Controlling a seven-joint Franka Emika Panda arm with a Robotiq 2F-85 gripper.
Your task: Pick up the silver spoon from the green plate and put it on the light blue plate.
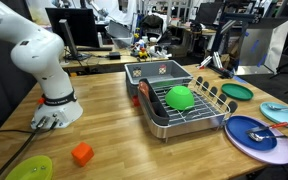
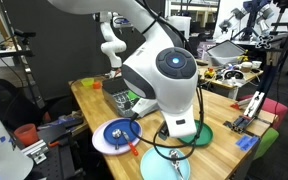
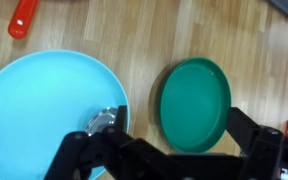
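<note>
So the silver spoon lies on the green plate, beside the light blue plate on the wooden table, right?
No. In the wrist view the green plate is bare; the silver spoon lies on the light blue plate beside it on the wooden table.

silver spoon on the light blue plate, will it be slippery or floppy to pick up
Probably stiff: the spoon looks like shiny metal. Likely slippery and hard to get under, since it lies low on the smooth light blue plate. It looks small and slim, so probably light; a push would likely slide it.
</note>
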